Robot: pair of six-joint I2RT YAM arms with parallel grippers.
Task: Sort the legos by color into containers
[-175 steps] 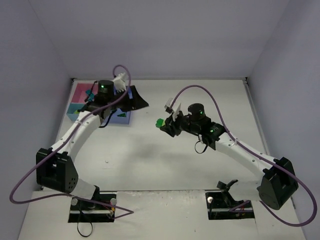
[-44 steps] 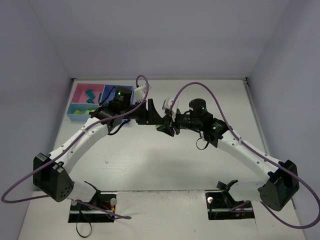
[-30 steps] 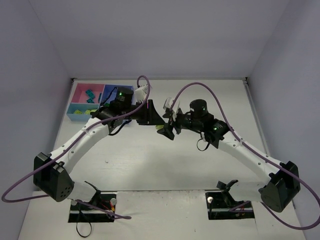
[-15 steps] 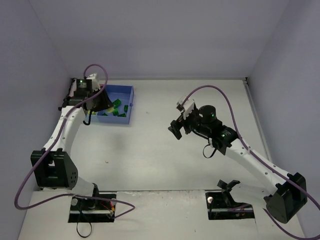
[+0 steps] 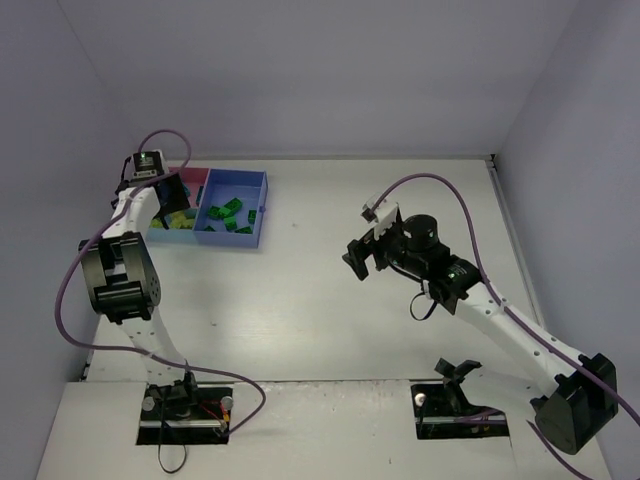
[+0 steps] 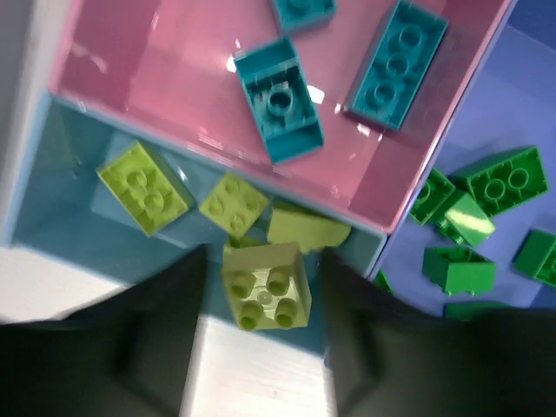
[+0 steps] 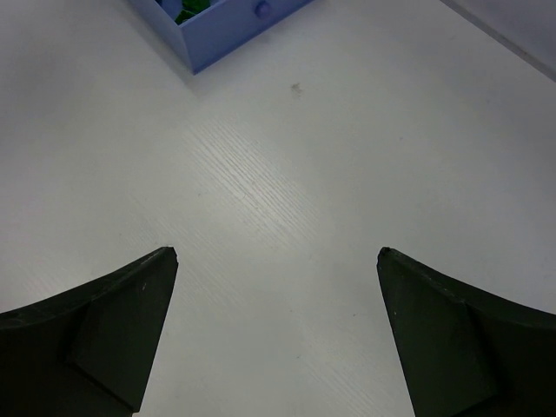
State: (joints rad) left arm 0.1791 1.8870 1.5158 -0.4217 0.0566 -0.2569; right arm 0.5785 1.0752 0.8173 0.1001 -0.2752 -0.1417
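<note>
My left gripper [image 6: 265, 261] hangs over the light-blue tray [image 6: 69, 204], jaws open. A yellow-green lego [image 6: 266, 297] sits loose between the fingers [image 6: 165, 339], with a gap on each side. Other yellow-green legos [image 6: 143, 187] lie in that tray. Teal legos [image 6: 278, 100] lie in the pink tray [image 6: 174, 78]. Dark green legos [image 6: 504, 178] lie in the medium-blue tray [image 6: 530, 104]. From above, the left gripper [image 5: 168, 198] is at the far left over the containers [image 5: 262, 205]. My right gripper [image 5: 360, 258] hovers open and empty over bare table at mid-right.
The left arm is folded back close to the left wall, its purple cable looping beside it. In the right wrist view only a corner of the medium-blue tray [image 7: 221, 30] shows above the right gripper [image 7: 276, 252]; white table lies between its fingers.
The two grippers were together at the table's middle. The left arm then swung to the trays and shifted left. Its jaws have spread off the yellow-green lego. The right gripper opened and drew back.
</note>
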